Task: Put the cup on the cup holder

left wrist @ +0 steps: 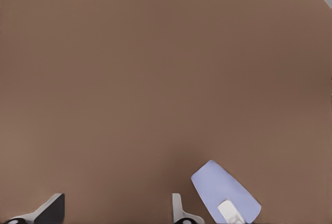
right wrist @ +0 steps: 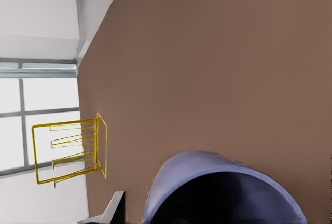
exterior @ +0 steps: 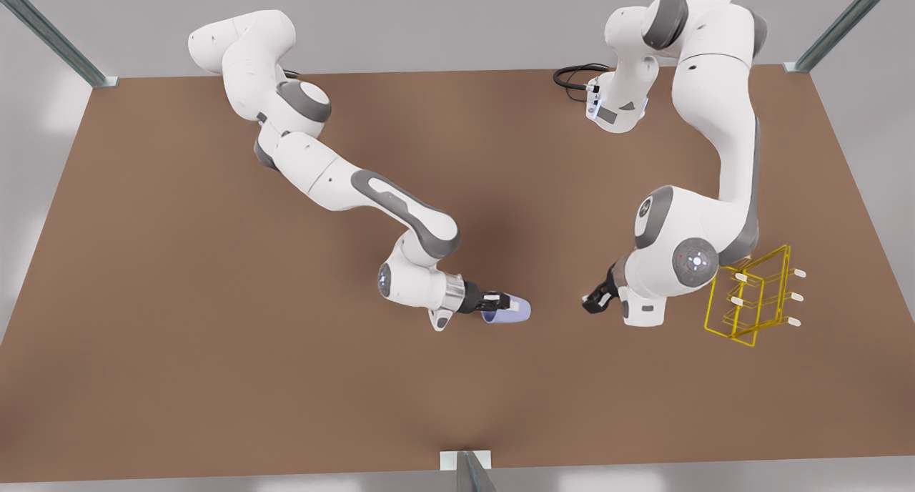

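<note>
The lavender-blue cup [exterior: 509, 310] lies on its side just over the table, mouth toward the wrist, and my right gripper [exterior: 502, 304], on the arm at the front view's left, is shut on it. The right wrist view looks into the cup's dark mouth [right wrist: 223, 195], past one dark finger [right wrist: 115, 208]. My left gripper [exterior: 595, 302], on the arm at the front view's right, faces the cup across a short gap, open and empty; its fingers [left wrist: 52, 209] show with the cup [left wrist: 223, 190] beyond. The yellow wire cup holder [exterior: 750, 299] stands behind that arm's elbow; its frame [right wrist: 70, 151] shows far off.
A brown table [exterior: 214, 335] carries everything. A black cable [exterior: 575, 74] loops at the far edge by the base of the arm on the front view's right. Metal frame posts [exterior: 472, 470] stand at the table's corners and near edge. Bare tabletop lies between the grippers.
</note>
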